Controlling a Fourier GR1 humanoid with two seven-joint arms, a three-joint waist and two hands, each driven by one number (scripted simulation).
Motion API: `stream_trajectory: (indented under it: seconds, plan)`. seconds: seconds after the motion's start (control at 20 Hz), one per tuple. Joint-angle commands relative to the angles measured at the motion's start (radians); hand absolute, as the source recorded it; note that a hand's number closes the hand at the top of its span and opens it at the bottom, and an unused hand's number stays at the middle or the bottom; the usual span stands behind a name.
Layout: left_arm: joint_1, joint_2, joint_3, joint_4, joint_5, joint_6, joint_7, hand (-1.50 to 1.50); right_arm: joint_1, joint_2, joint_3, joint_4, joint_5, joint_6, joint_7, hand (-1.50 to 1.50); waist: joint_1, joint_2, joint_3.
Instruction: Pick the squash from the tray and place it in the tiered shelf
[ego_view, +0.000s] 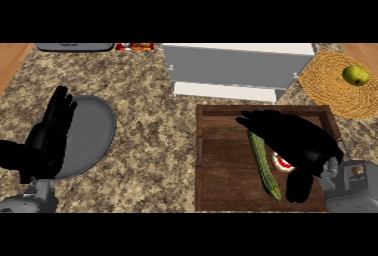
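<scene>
The long green squash (264, 165) lies on the dark brown wooden tray (221, 170), pointing from 11 o'clock to 5 o'clock. The black right hand (295, 137) hangs over the tray with fingers held together, just beside the squash at its 3 o'clock, holding nothing. The white tiered shelf (236, 67) stands at the tray's 12 o'clock. The black left hand (48, 135) rests open over the grey round plate (96, 125).

We find the light even and moderately bright across the counter (148, 120), with no glare. The tiered shelf (236, 67) shades only its own underside. Black hands beside it show no surface detail. Edges near the shelf read straight, undistorted.
</scene>
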Motion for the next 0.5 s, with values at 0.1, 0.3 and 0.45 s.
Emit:
stream_trajectory:
  seconds: [0.1,0.3,0.45]
  plan:
    - [-0.023,-0.043,-0.019,-0.051,-0.062,0.029,0.063,0.00,0.071,0.037,-0.015,0.098,0.160,-0.039,-0.158,-1.50,0.000,0.001,0.001]
    - [-0.047,-0.068,0.002,0.025,-0.083,-0.005,0.031,0.00,0.087,0.080,-0.061,0.119,0.202,-0.003,-0.202,-1.50,-0.003,0.001,0.000]
    - [0.014,-0.037,0.050,-0.018,-0.044,-0.061,0.001,0.00,0.118,0.106,-0.011,0.200,0.312,-0.084,-0.279,-1.50,0.002,0.001,0.000]
